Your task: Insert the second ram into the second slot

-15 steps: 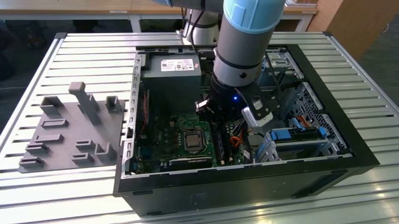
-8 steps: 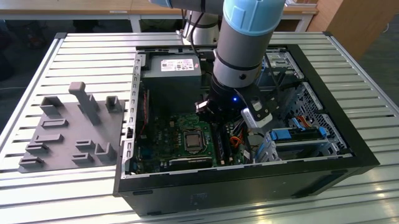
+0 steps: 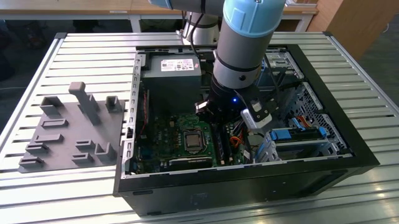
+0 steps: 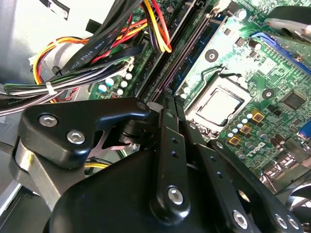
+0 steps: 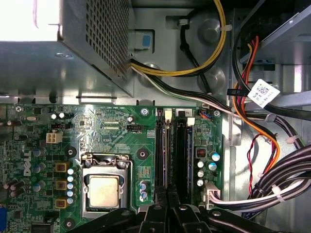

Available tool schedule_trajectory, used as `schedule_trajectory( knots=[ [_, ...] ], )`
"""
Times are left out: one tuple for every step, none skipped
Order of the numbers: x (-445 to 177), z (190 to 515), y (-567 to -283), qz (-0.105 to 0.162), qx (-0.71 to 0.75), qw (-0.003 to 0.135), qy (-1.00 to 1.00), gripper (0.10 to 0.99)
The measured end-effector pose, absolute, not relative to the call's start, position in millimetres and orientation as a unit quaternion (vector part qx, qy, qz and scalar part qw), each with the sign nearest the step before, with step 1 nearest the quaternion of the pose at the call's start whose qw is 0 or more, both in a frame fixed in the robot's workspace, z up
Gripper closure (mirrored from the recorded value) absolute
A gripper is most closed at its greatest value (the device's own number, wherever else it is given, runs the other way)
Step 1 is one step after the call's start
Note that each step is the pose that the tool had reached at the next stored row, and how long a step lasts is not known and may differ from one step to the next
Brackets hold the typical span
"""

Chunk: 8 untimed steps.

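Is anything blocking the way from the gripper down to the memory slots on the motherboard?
Nothing visible does. In the first wrist view the gripper sits right above the memory slots. The cables run beside the slots and past their far end, not across them.

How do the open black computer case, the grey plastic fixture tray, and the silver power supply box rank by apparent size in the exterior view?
1. Open black computer case.
2. Grey plastic fixture tray.
3. Silver power supply box, partly hidden by the arm.

Tool (image 5: 167, 216) tips in view
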State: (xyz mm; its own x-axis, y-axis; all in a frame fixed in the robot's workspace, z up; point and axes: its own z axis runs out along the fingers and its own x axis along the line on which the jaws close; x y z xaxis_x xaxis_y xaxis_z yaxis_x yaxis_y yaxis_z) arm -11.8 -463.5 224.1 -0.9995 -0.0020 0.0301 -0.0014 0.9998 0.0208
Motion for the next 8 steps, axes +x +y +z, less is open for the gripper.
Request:
schedule_trajectory(
  knots=[
    [-11.8, 224.1, -463.5, -0.010, 0.001, 0.015, -1.000, 0.965],
    [-11.7, 224.1, -463.5, -0.010, 0.001, 0.015, -1.000, 0.965],
    [-11.7, 224.1, -463.5, -0.010, 0.000, 0.015, -1.000, 0.965],
    [-11.7, 224.1, -463.5, -0.010, -0.001, 0.015, -1.000, 0.965],
    [-11.6, 224.1, -463.5, -0.010, -0.002, 0.015, -1.000, 0.965],
    [-11.2, 224.0, -463.5, -0.010, -0.003, 0.015, -1.000, 0.965],
    [-10.7, 224.1, -463.5, -0.010, -0.004, 0.015, -1.000, 0.965],
    [-10.5, 224.0, -463.5, -0.010, -0.005, 0.015, -1.000, 0.965]
  ],
)
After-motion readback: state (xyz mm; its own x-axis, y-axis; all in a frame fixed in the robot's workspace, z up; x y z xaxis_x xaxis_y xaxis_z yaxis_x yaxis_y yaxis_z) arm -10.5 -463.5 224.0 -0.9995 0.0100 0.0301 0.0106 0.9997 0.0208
